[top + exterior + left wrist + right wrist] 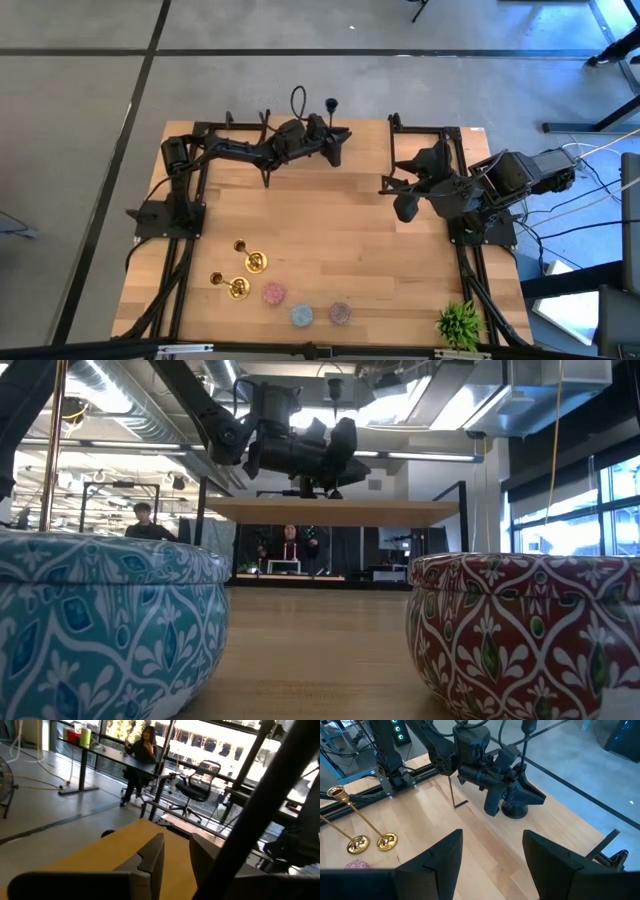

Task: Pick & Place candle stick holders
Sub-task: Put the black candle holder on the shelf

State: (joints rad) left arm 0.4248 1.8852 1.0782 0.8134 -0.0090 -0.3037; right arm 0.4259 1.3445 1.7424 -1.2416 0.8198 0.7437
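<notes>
The left end effector (176, 841) is held over the far edge of the desk (340, 240), near its middle. A narrow gap is seen between its fingers (152, 856) in the left wrist view, and nothing is seen between them there. The black stick (514, 810) is stood upright on its round base just beside this end effector, at the desk's far edge. Whether it is touched by the fingers cannot be told. The right end effector (492, 840) is held above the desk's right side, well apart from the black stick, with its fingers set wide and nothing gripped. The two gold sticks (247, 275) are placed near the front left corner, close together and far from both end effectors. The pink holder (274, 293) is set just to the right of them. The blue holder (301, 316) and the purple holder (340, 314) are lined up along the front edge. A green plant (459, 322) is seen at the front right corner. A seated person (142, 750) is shown at another desk in the room beyond.
</notes>
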